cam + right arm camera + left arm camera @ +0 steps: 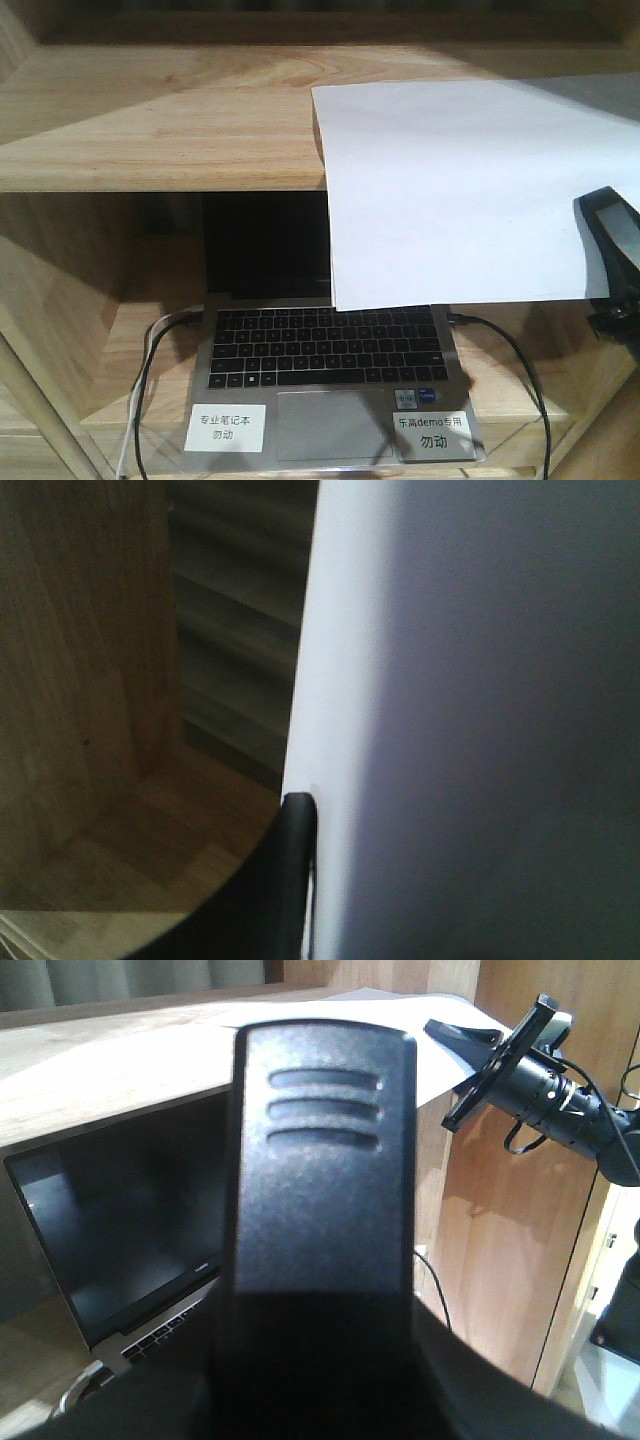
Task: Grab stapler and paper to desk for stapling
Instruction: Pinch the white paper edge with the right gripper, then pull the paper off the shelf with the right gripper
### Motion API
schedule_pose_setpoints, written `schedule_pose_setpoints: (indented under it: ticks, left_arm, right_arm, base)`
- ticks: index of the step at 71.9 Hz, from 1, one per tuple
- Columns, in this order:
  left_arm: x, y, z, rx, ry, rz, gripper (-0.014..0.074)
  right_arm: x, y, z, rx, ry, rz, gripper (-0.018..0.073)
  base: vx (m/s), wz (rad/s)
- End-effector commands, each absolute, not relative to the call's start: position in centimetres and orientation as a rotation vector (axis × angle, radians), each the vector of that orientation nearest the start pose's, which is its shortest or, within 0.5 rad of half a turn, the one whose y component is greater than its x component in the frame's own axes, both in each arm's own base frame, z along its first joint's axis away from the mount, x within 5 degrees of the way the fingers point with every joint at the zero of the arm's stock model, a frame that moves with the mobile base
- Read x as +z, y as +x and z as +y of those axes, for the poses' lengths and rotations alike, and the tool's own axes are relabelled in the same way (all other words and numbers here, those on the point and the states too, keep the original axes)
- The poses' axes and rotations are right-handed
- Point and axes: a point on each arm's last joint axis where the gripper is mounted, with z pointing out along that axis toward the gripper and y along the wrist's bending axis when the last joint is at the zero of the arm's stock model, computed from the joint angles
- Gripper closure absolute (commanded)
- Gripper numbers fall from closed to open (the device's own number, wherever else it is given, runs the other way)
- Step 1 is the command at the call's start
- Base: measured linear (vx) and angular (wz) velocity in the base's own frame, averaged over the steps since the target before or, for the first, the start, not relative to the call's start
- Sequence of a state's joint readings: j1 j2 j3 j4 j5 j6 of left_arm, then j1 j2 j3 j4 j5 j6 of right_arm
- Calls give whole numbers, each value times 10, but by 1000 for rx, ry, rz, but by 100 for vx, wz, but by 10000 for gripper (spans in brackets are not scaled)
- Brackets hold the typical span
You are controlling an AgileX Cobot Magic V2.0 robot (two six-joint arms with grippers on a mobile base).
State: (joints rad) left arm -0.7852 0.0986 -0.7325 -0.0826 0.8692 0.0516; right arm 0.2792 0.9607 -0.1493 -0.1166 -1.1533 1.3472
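Observation:
A white sheet of paper [460, 190] hangs in the air in front of the wooden shelf, covering part of the laptop screen. My right gripper [610, 250] is shut on its right edge. In the right wrist view one black finger [290, 880] presses flat on the paper [480, 730]. A black stapler [320, 1160] with three ridges on its top fills the left wrist view, held upright in my left gripper [316, 1360], which is shut on it. The left gripper and stapler are out of the front view. The right gripper [470, 1035] and paper [420, 1055] show at the upper right of the left wrist view.
An open laptop [340, 370] with white labels sits in the lower shelf bay, its screen dark [110, 1230]. Black cables [510, 350] run from both of its sides. The wooden shelf top [150, 120] lies above it, and wooden side panels [500, 1260] close the bay.

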Motion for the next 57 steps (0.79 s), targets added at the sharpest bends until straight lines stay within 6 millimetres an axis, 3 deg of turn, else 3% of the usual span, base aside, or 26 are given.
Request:
schedule_pose_setpoints:
  ticks: [1,27,57]
  left_arm:
    - [376,-14,5,-680,659,1492,603]
    - [376,-14,5,-680,659,1492,603]
    - [376,-14,5,-680,659,1492,603]
  right_arm:
    - [285,142,51,1495,426,984,569]
    - [294,133,48,1469,373,934,566]
    - [312,101,41,1455,285,856,564]
  base:
    - [0,0]
    - [0,0]
    - [0,0]
